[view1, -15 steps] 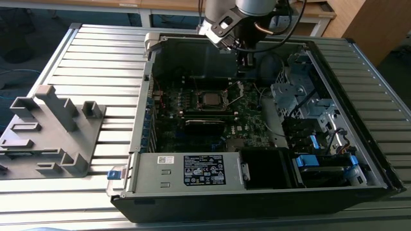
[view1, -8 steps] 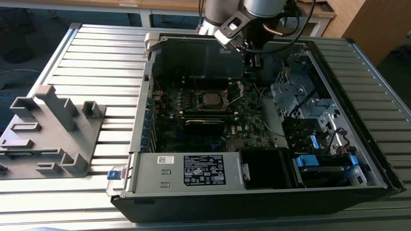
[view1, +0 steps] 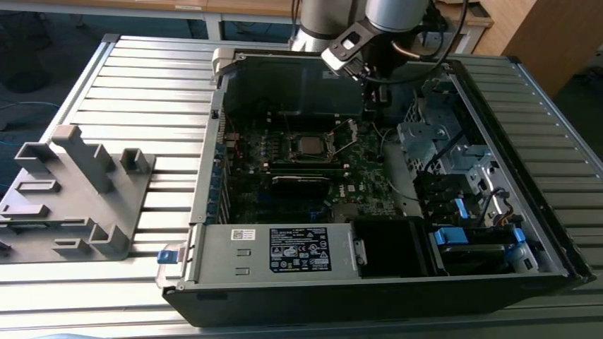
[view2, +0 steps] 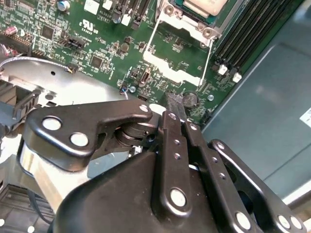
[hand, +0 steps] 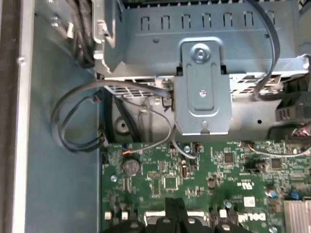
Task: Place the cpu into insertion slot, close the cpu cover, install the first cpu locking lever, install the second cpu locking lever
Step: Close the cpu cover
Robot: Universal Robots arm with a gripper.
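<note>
Second wrist view: the matte black gripper [view2: 175, 103] had its jaws pressed together tip to tip, with nothing held between them. The tips were low over the green motherboard [view2: 97, 43], just beside a round silver coin battery [view2: 190, 99]; whether they touched the board could not be told.

The thin square silvery cpu cover [view2: 171, 68] lay swung open between the tips and the small black-rimmed square insertion slot [view1: 292, 138], with board showing through its cut-out middle. The flat square cpu [view1: 309, 145] with a silvery-grey metal top sat inside the insertion slot, uncovered. Long black memory slots [view2: 248, 34] ran alongside the insertion slot.

First wrist view: a grey sheet-metal bracket [hand: 203, 92] and looped grey cables [hand: 73, 121] lay beyond the board edge, well apart from the insertion slot.
</note>
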